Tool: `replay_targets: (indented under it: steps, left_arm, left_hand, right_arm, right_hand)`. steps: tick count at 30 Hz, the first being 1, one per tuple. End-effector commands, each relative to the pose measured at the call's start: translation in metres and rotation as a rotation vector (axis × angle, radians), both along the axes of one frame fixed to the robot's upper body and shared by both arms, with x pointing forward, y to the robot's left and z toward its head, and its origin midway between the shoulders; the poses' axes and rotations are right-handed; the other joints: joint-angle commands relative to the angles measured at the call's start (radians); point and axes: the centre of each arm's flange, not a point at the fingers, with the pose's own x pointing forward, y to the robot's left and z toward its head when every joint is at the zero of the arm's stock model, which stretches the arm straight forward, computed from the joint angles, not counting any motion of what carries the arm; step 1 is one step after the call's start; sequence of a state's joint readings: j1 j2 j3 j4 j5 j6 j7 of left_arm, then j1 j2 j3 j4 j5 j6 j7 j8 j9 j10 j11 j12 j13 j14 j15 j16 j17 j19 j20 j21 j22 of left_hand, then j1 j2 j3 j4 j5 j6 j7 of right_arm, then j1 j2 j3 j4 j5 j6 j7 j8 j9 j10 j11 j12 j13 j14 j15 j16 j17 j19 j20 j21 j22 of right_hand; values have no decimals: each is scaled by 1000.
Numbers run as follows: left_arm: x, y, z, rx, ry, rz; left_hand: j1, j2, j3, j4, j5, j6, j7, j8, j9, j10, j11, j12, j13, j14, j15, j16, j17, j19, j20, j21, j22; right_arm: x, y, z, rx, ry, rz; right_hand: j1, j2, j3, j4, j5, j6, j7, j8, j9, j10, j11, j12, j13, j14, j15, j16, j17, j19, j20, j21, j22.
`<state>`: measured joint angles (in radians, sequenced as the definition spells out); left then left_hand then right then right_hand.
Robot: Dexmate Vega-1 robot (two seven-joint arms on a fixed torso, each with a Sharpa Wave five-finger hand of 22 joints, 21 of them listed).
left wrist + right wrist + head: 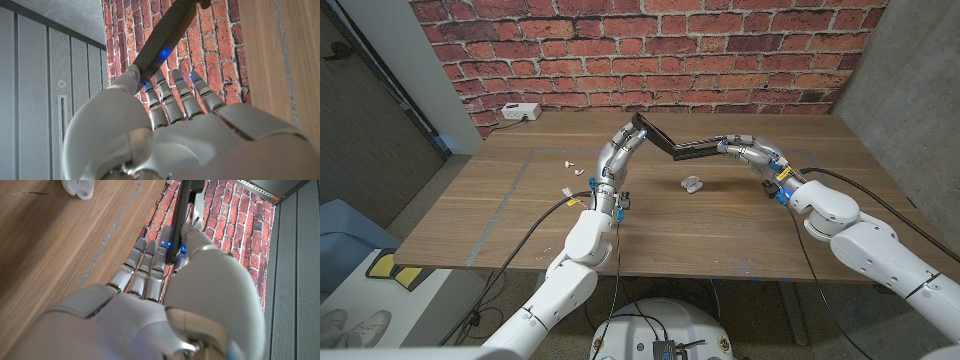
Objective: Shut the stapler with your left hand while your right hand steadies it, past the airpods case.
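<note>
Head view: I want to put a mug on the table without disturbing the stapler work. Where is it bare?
Bare: the wooden table's front strip, nearer than the airpods case, and the right end past the right robot hand. Crowded: the middle back, where both robot hands hold the open stapler; white bits lie left.

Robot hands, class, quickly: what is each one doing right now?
Left robot hand: holding the stapler's raised top arm.
Right robot hand: holding the stapler's base.
</note>
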<state>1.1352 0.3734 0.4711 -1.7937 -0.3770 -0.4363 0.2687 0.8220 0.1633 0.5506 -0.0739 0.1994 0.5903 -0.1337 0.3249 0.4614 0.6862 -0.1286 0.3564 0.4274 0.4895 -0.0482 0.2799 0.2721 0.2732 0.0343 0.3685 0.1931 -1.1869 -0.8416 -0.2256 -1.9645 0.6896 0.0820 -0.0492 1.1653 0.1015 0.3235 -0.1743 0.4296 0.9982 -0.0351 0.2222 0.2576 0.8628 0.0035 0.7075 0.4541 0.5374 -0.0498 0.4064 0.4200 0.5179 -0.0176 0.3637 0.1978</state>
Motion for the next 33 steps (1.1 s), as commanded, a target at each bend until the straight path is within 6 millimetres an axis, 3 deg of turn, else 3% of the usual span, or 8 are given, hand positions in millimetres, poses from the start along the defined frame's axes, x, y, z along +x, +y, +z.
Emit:
replay_targets:
  steps: [1,33]
  left_arm:
    - [-1,-3,17,42,-27,22]
    - [-2,-7,31,107,-27,25]
  left_hand:
    - [20,31,77,70,-4,50,-35,278,130,144,-89,151,142,-2,-167,8,4,3,3,5,3]
    - [35,28,67,44,-14,73,-21,271,119,158,-90,160,169,-9,-164,16,15,1,11,7,3]
  right_arm:
    - [-5,16,13,-28,-60,8]
    - [-22,41,40,-172,-179,11]
  right_hand:
    - [7,13,1,7,5,6,8,6,4,79,-79,7,3,8,-156,-3,6,-1,2,6,2]
    - [9,13,-3,7,5,7,7,3,4,78,-80,8,-2,15,-157,-8,13,-11,4,9,1]
